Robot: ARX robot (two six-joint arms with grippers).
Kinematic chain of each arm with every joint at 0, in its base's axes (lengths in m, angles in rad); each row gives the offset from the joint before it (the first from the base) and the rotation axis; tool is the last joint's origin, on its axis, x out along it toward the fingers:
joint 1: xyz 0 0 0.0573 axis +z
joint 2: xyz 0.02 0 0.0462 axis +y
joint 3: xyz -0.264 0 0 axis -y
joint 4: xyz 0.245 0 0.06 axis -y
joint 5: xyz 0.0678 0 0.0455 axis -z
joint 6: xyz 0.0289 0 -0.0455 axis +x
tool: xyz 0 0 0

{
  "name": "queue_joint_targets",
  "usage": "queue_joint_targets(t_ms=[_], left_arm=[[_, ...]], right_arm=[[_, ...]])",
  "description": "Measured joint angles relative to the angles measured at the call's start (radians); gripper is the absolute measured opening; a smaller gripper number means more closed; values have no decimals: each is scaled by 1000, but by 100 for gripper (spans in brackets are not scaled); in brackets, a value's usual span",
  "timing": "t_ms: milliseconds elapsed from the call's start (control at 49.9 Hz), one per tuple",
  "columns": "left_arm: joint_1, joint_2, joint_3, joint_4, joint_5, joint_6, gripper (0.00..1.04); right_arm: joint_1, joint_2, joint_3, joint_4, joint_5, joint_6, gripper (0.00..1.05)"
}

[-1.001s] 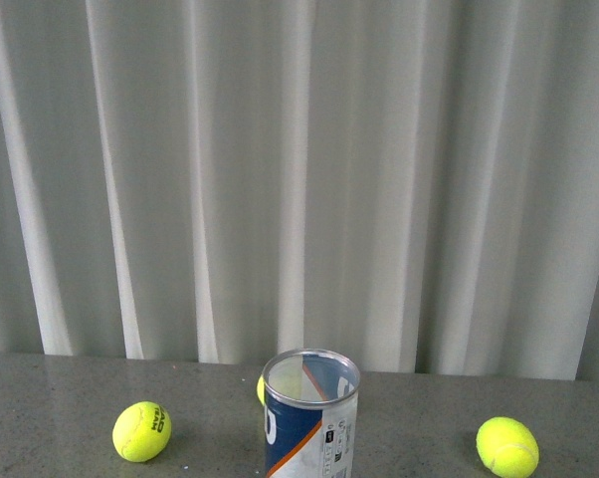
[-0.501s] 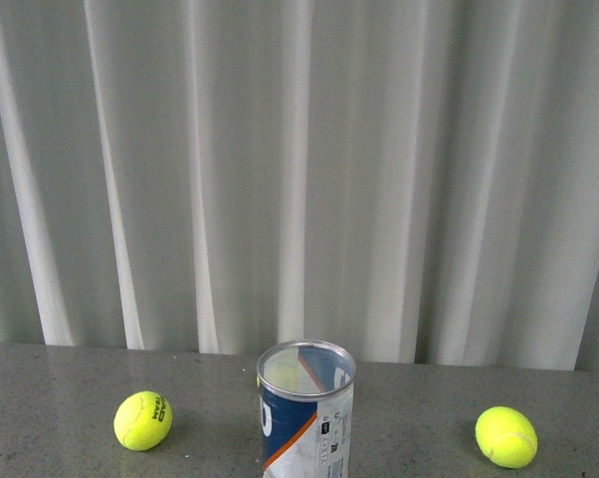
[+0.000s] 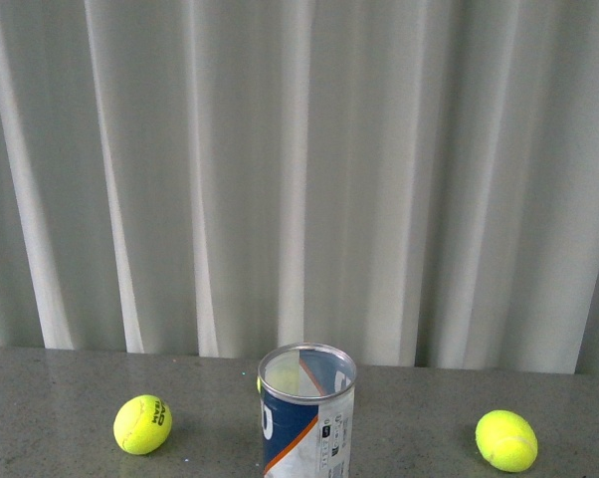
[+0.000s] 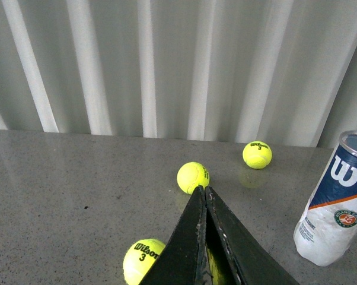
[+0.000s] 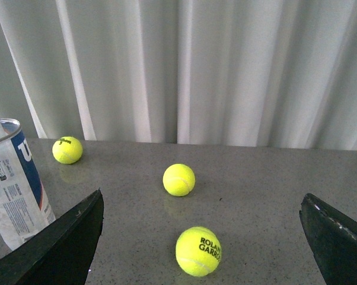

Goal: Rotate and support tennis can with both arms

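The clear plastic tennis can stands upright between yellow-green balls, untouched; the left gripper, jaws pressed together, should open, and the wide-open empty right gripper should approach level.

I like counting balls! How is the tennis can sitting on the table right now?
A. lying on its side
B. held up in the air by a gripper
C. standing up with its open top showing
C: the tennis can stands upright on the table, open rim on top, no gripper touching.

grey table | tennis can upright | tennis balls
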Motion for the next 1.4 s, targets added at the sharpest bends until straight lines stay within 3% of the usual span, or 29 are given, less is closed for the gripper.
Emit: queue_joint_targets(t_ms=[360, 460, 681, 741, 1261, 1401], left_arm=[[0, -114, 0, -115, 0, 0, 4], [0, -266, 0, -287, 0, 0, 4], [0, -286, 0, -293, 0, 0, 4], [0, -286, 0, -293, 0, 0, 10], [0, -286, 0, -293, 0, 0, 99], [0, -286, 0, -293, 0, 0, 98]], right_arm=[[0, 0, 0, 0, 0, 0, 98], [0, 0, 0, 0, 0, 0, 98], [0, 0, 0, 0, 0, 0, 98], [0, 0, 0, 0, 0, 0, 98], [0, 0, 0, 0, 0, 0, 98], [0, 0, 0, 0, 0, 0, 98]])
